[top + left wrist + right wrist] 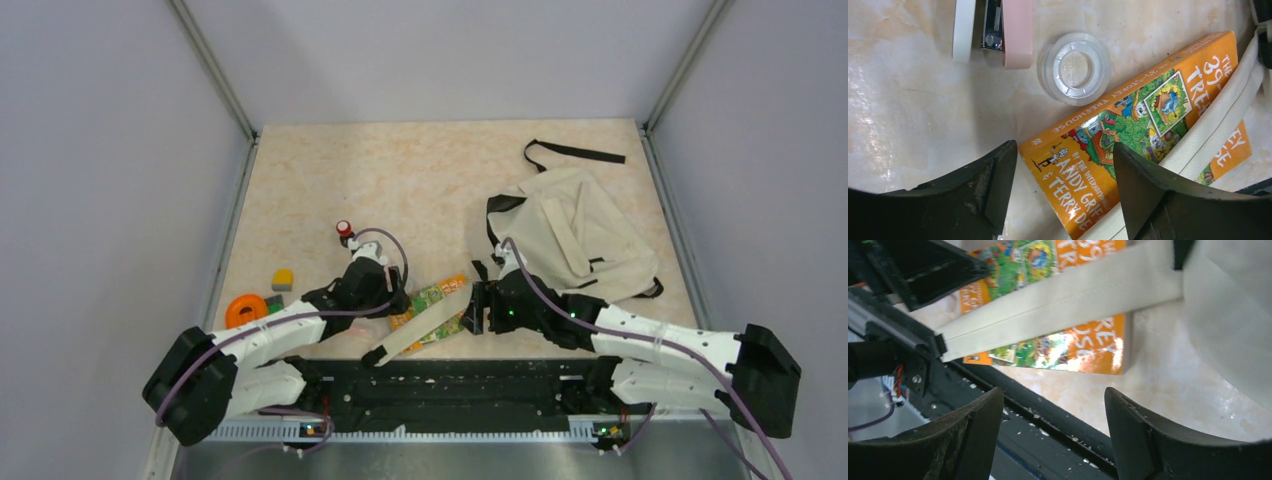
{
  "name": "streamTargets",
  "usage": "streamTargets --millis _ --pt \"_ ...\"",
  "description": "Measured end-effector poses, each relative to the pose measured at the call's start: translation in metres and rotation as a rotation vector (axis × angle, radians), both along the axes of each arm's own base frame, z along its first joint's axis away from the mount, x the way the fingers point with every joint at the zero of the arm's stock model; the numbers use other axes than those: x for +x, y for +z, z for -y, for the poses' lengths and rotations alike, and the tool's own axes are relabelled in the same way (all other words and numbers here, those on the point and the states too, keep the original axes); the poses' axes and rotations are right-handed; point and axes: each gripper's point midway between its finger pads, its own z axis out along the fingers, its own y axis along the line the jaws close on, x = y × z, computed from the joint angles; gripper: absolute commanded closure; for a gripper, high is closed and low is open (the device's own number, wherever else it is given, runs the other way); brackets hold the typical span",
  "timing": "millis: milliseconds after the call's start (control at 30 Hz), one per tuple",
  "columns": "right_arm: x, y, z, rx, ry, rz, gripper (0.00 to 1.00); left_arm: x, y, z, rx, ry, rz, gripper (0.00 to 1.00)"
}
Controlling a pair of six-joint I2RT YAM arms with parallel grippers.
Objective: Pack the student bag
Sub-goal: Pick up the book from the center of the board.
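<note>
The step in hand looks like taking up the orange book (1128, 115) to go into the student bag (580, 230), which lies flat on the tabletop (400, 180) beyond and to the outer side of the right hand (1053, 400). The left hand (1063, 155) hangs low over the book's near corner, jaws well apart with the spine end between them. It grips nothing, and whether a finger touches the cover cannot be told. The right hand is likewise spread and empty, poised above the book's other end by the tabletop's near edge. One beige strap (1063, 295) of the bag lies across the cover between the two hands. The next move probably calls for closing on the spine and sliding the book from under that strap, or shifting the strap first.
</note>
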Motion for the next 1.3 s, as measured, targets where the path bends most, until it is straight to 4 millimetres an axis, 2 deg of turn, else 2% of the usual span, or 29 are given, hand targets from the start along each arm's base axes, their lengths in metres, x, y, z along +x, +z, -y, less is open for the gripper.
streamTargets --millis 133,233,500,800,1033,1300 --pt "0.001 -0.026 0.016 -0.017 -0.106 -0.032 0.29 -0.002 -0.002 -0.001 -0.007 0.004 -0.004 0.32" --pt "0.004 -0.036 0.022 -0.014 -0.164 -0.042 0.33 -0.003 -0.003 -0.002 -0.006 0.004 -0.007 0.34" --pt "0.021 -0.044 0.010 0.044 -0.244 -0.053 0.39 -0.003 -0.004 -0.003 -0.005 0.008 -0.010 0.36" --pt "0.029 -0.043 0.023 0.036 -0.315 -0.018 0.39 -0.005 -0.003 -0.003 -0.017 0.016 -0.010 0.37" --pt "0.023 -0.062 0.036 0.005 -0.335 -0.044 0.43 -0.005 -0.003 -0.003 -0.019 0.017 -0.013 0.38" --pt "0.023 -0.067 0.018 0.041 -0.294 -0.072 0.53 -0.005 -0.003 -0.003 -0.019 0.017 -0.013 0.38"
